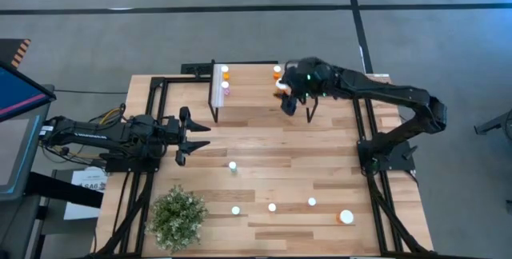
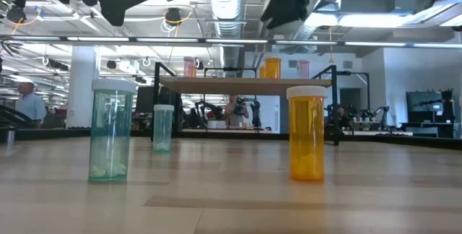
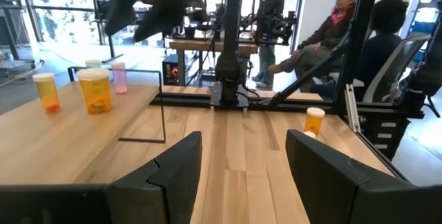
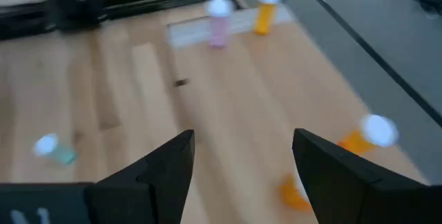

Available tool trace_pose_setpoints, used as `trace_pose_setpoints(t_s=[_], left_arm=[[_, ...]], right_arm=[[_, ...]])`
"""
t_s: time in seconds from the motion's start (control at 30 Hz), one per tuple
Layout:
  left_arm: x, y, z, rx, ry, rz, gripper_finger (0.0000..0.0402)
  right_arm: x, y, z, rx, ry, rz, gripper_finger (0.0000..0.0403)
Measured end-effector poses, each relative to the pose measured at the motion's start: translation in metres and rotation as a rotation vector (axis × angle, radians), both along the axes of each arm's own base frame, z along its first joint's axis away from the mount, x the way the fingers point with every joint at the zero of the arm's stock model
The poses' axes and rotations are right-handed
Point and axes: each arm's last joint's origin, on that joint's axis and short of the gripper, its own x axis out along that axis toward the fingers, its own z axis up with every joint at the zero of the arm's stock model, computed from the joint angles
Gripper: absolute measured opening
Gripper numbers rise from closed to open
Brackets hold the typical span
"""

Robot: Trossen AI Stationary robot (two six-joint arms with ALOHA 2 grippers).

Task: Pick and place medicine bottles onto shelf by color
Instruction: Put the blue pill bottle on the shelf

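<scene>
The medicine bottles look like light, rigid plastic vials with smooth round walls and white caps; I'd guess they tip easily and could slip or squirt out of a pinch, so the sensible hold is across the body below the cap, squarely and low enough not to topple it.

The right claw (image 1: 289,103) hangs over the near end of the shelf (image 1: 252,91), its fingers spread apart with nothing between them. Just beside it on the shelf stand two orange bottles (image 4: 362,137), one lying very close under the claw's open span, slightly off to one side rather than centred between the fingers. At the shelf's far end, by the white strip, stand another orange bottle (image 1: 225,71) and a pink bottle (image 1: 226,88), well apart from this claw.

The left claw (image 1: 192,135) waits over the counter (image 1: 320,155) by its own side, also wide open and empty.

Still on the counter, well away from both claws: a pale green bottle (image 1: 233,165) near the middle, three more along the front (image 1: 272,207), and a larger orange bottle (image 1: 346,217) toward the right front corner. A potted plant (image 1: 178,217) sits at the left front.
</scene>
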Motion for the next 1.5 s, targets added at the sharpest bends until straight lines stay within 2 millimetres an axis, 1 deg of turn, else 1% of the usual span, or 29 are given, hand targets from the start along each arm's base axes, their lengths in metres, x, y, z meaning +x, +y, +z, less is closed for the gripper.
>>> trace_pose_setpoints(t_s=[0.17,0.37,0.5,0.57,0.63,0.7,0.73,0.93,1.03,1.13,1.5], left_arm=[[0.000,0.000,0.000,-0.003,0.001,-0.003,0.0199],[0.002,-0.002,-0.002,-0.018,0.018,-0.080,0.0199],[0.010,-0.006,-0.009,-0.019,0.070,-0.123,0.0199],[0.016,-0.008,-0.015,-0.018,0.115,-0.132,0.0199],[0.023,-0.010,-0.021,-0.015,0.151,-0.135,0.0199],[0.030,-0.012,-0.026,-0.009,0.172,-0.145,0.0199],[0.033,-0.013,-0.029,-0.009,0.184,-0.151,0.0199],[0.048,-0.025,-0.050,0.012,0.300,-0.217,0.0199],[0.053,-0.029,-0.061,0.018,0.365,-0.182,0.0199],[0.060,-0.031,-0.070,0.028,0.392,-0.138,0.0199],[0.090,-0.036,-0.089,0.040,0.525,-0.131,0.0199]], right_arm=[[0.005,0.046,0.001,-0.035,0.030,0.086,0.0266],[0.010,0.099,-0.004,-0.094,0.050,0.153,0.0266],[0.009,0.124,-0.024,-0.114,0.037,0.167,0.0266],[0.004,0.131,-0.036,-0.098,0.034,0.177,0.0266],[0.005,0.139,-0.048,-0.078,0.003,0.188,0.0266],[0.002,0.145,-0.062,-0.067,0.024,0.198,0.0265],[0.002,0.149,-0.066,-0.058,0.012,0.202,0.0265],[-0.001,0.165,-0.078,-0.051,-0.069,0.230,0.0265],[-0.002,0.171,-0.078,-0.058,-0.090,0.231,0.0265],[-0.002,0.175,-0.077,-0.066,-0.106,0.225,0.0265],[-0.002,0.177,-0.074,-0.068,-0.133,0.230,0.0265]])
